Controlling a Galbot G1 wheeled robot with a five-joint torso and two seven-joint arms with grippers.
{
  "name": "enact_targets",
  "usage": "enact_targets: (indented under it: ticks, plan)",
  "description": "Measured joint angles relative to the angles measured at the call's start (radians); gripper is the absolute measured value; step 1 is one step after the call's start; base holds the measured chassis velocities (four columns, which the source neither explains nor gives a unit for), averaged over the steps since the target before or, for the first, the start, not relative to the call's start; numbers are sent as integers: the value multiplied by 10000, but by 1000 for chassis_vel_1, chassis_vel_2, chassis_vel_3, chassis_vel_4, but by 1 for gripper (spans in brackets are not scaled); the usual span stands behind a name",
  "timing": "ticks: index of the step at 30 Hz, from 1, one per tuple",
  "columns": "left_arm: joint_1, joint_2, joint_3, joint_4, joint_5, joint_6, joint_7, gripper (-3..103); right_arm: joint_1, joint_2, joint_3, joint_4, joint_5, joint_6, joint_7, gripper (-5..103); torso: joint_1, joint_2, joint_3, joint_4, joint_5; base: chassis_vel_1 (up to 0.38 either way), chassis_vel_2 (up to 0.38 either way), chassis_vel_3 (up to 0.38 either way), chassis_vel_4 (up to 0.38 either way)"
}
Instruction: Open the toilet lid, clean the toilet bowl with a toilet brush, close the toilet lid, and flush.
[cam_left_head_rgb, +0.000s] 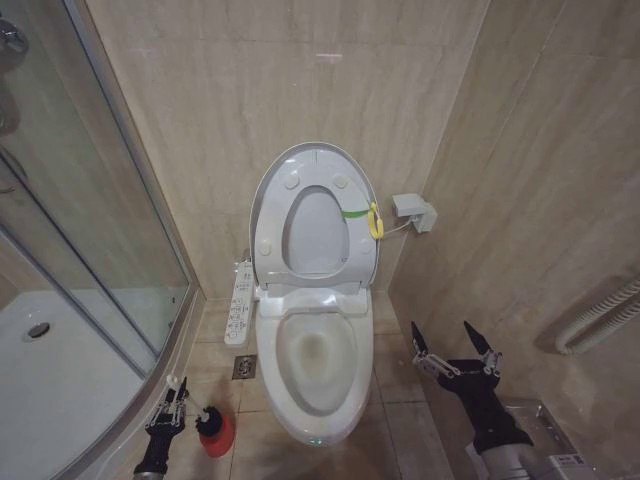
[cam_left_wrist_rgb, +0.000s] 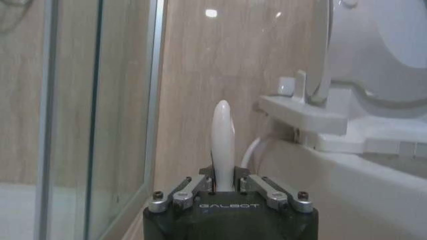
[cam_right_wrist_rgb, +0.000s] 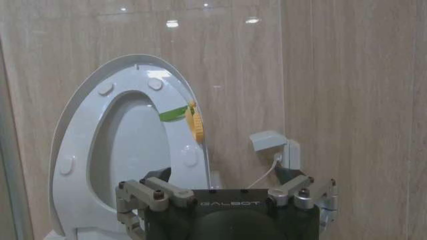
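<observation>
With the toilet lid (cam_left_head_rgb: 312, 170) and seat raised against the far wall, the toilet bowl (cam_left_head_rgb: 318, 372) sits exposed. Toilet brush (cam_left_head_rgb: 205, 415) in red holder (cam_left_head_rgb: 216, 436), near left; left gripper (cam_left_head_rgb: 173, 403) clamps its handle. Right gripper (cam_left_head_rgb: 457, 350) hovers wide open, empty, right of bowl.

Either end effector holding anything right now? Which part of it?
Left end effector is shut on the brush, gripping its white handle; the head sits in the red cup. Right end effector is open, holding nothing.
</observation>
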Motion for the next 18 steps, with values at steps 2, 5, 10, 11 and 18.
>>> enact_targets:
  ticks: [2,5,10,11,18]
  plan:
    - [-112,31,89,202,-99,3,54,19,0,0,0,-1,0,0,0,100,0,0,0,0,0,0,0,0,0]
    - [-418,149,321,796,-282,10,208,19,0,0,0,0,0,0,1,100,0,0,0,0,0,0,0,0,0]
    - [-535,228,444,1110,-304,15,251,19,0,0,0,0,0,0,-1,100,0,0,0,1,1,0,0,0,0]
    - [-557,231,470,1193,-274,16,255,19,0,0,0,0,0,0,-1,100,0,0,0,1,1,0,0,0,0]
    - [-598,240,349,1462,904,16,291,19,0,0,0,0,0,0,0,100,0,0,0,1,1,0,0,0,0]
